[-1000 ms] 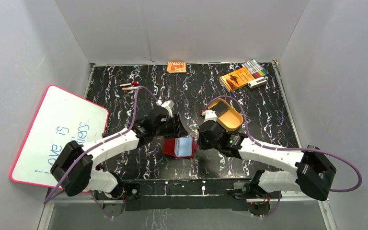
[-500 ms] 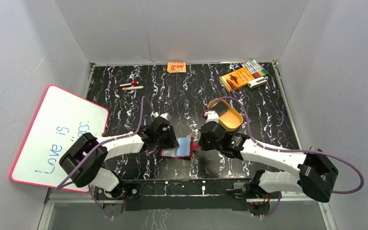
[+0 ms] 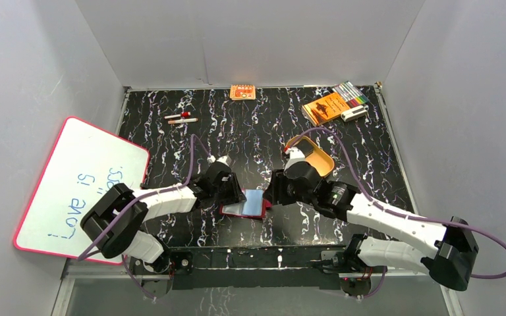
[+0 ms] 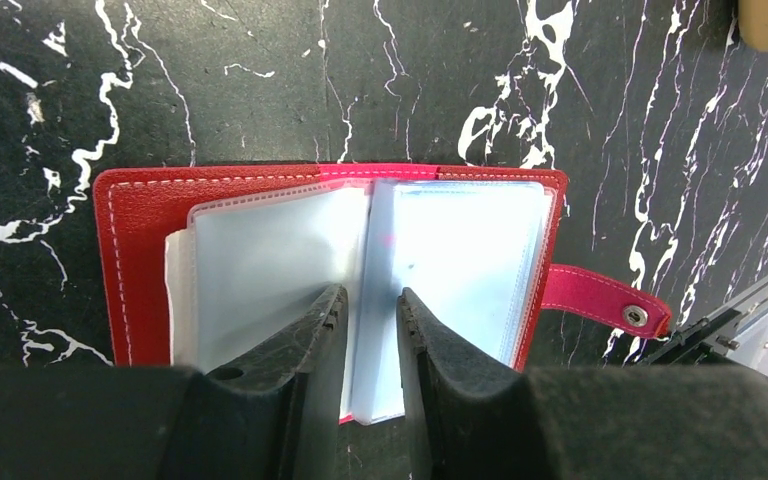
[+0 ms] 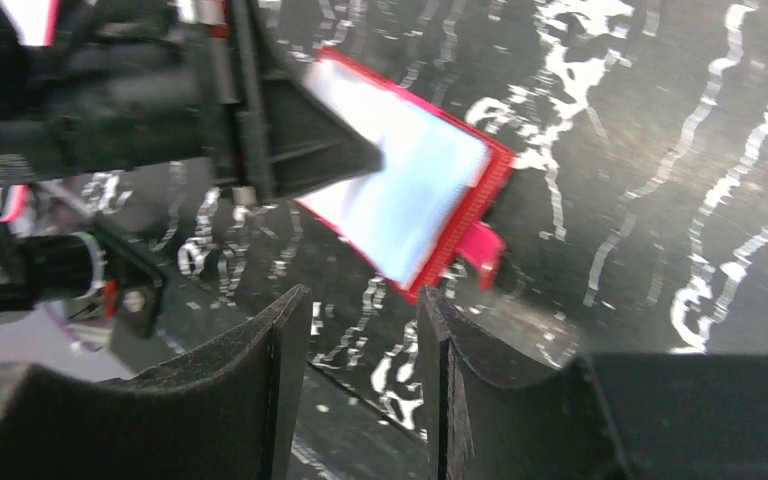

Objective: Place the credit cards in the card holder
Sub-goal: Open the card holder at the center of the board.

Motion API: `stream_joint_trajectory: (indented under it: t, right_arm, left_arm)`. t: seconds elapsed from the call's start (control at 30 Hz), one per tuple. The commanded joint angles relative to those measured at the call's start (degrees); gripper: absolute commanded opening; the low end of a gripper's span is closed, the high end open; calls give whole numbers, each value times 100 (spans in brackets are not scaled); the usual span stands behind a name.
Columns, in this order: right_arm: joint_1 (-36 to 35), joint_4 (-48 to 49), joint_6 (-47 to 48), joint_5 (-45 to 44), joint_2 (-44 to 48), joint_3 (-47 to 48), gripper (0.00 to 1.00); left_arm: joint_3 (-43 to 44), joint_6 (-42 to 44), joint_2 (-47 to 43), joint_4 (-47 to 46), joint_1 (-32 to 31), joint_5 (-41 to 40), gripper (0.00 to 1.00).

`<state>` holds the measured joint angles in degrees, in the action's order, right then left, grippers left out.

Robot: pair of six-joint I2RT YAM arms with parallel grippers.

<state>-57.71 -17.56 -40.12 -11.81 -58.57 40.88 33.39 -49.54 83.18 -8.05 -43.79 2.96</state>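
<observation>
on table (image 3: 250,131), card holder (image 3: 247,204), tab (image 4: 600,297) rightward

The open card holder (image 3: 245,203) lies near the front edge, between both arms. The left gripper (image 3: 235,197) sits over its left half, fingers (image 4: 310,340) parted over the open sleeves, so I note that side as blocked. The right gripper (image 3: 270,192) hangs just beside the snap tab (image 4: 600,298), jaws parted with nothing between them, and closes off the right approach. The tan tray (image 3: 321,147) crowds the right wrist from behind. Bare table (image 3: 250,131) runs from the holder back to the orange box (image 3: 242,92). The pens (image 3: 180,118) and whiteboard (image 3: 79,178) stand well off to the left.
</observation>
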Motion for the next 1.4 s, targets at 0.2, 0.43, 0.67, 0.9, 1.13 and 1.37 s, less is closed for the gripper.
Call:
stream_joint_trajectory:
  t: [0.2,0.43,0.67,0.9,1.13,1.37]
  right_arm:
    - [23,1953,-889,1146,-983,17,49]
    - [391,2468,-1168,1142,-1583,-630,47]
    - [644,2590,-1185,1343,-1812,-884,46]
    - [719,2671,-1194,1417,-2103,-945,46]
    - [797,2917,-1272,1562,-2312,-996,38]
    - [828,3267,-1276,1835,-2492,-964,33]
  left_arm:
    - [-386,-322,-193,140,-20,-436,21]
    - [-462,-337,-222,120,-16,-411,21]
    - [-511,-313,-219,59,-17,-385,20]
    - [-509,-298,-194,53,-20,-366,20]
    - [-509,-265,-199,102,-16,-375,20]
    - [-509,-236,-99,78,-16,-334,20]
